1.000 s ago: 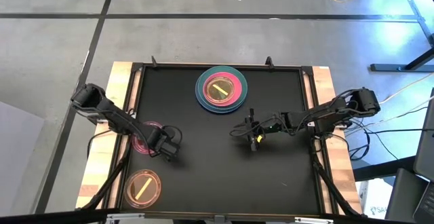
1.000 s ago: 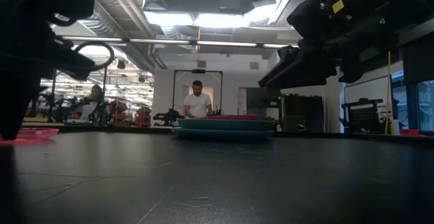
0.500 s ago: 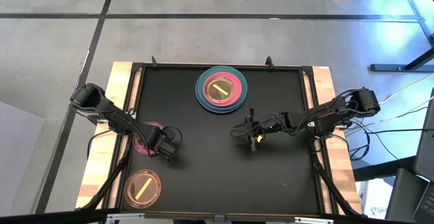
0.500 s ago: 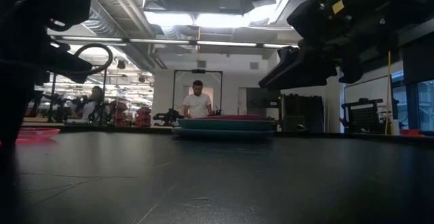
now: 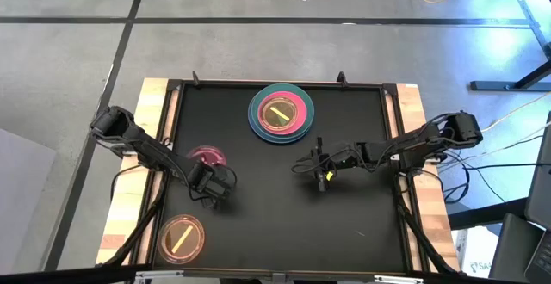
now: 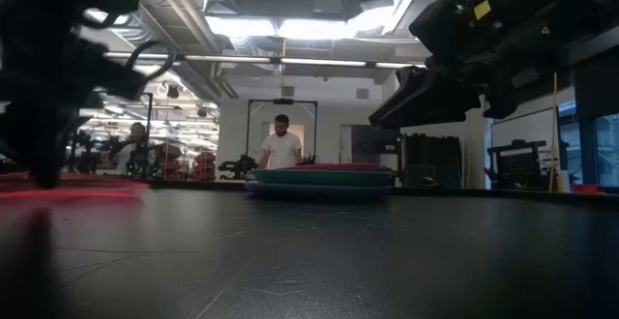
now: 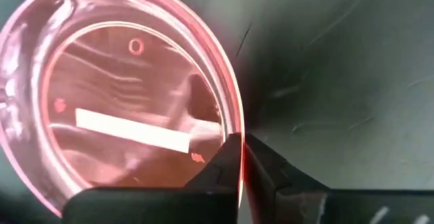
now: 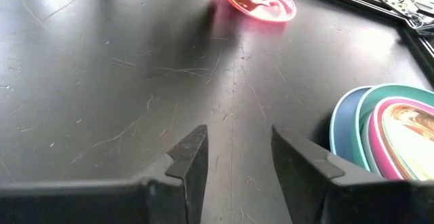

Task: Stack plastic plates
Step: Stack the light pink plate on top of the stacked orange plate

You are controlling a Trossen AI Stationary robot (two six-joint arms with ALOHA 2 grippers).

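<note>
Gripping the rim of a small translucent red plate (image 7: 122, 95), the left gripper (image 5: 209, 174) sits over the left half of the black table (image 5: 344, 224); in the left wrist view its two dark fingers (image 7: 220, 173) are closed on the plate's near edge, one on each face of the rim, and the rest of the plate extends away from the jaws. A white stick-like mark (image 7: 132, 129) lies across the plate's inner face, just beyond the fingertips. In the high view the same plate (image 5: 207, 156) shows as a pink-red disc directly ahead of the jaws, toward the far edge of the table. The right gripper (image 5: 320, 169) hangs over the table's middle right, its jaws apart with bare tabletop between them, as the right wrist view shows (image 8: 234, 159). Ahead of those open jaws and off to one side stands the stack of large plates (image 5: 281, 112): a blue plate (image 8: 342, 125) at the bottom, a teal plate (image 8: 366, 112) on it, a pink plate (image 8: 380, 125) above that, and a small orange plate (image 5: 279, 112) with a yellow mark on top. A second small orange plate (image 5: 181, 237) lies alone on the black tabletop at the near left corner, behind the left jaws. A person (image 6: 281, 149) stands in the room beyond the table in the low view.
</note>
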